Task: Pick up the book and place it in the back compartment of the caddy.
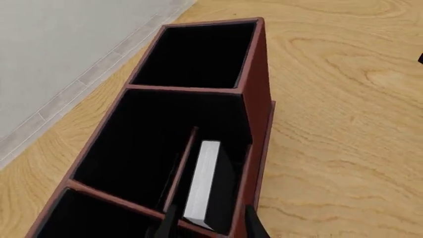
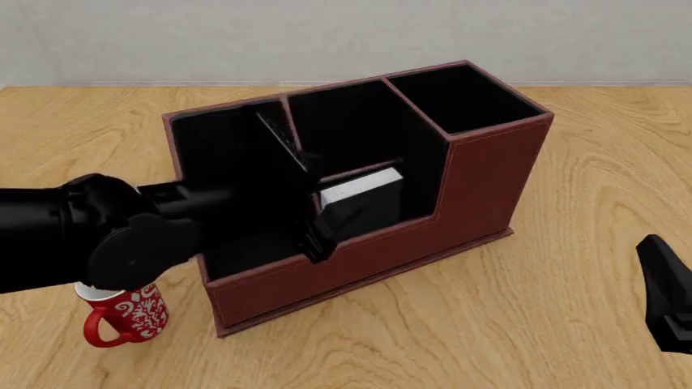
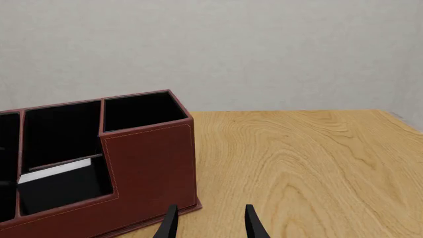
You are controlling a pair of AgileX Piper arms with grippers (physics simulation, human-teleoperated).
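My left gripper's open fingers straddle the stiff, smooth-covered book standing inside the caddy, probably light.

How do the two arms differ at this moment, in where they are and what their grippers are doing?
The left gripper reaches into the caddy, its fingers either side of the black book standing in a middle cell. The right gripper is outside the caddy, over bare table. The left gripper's fingers straddle the book; the right gripper's fingers are spread with nothing between them. The left one is not gripping. Both grippers are black.
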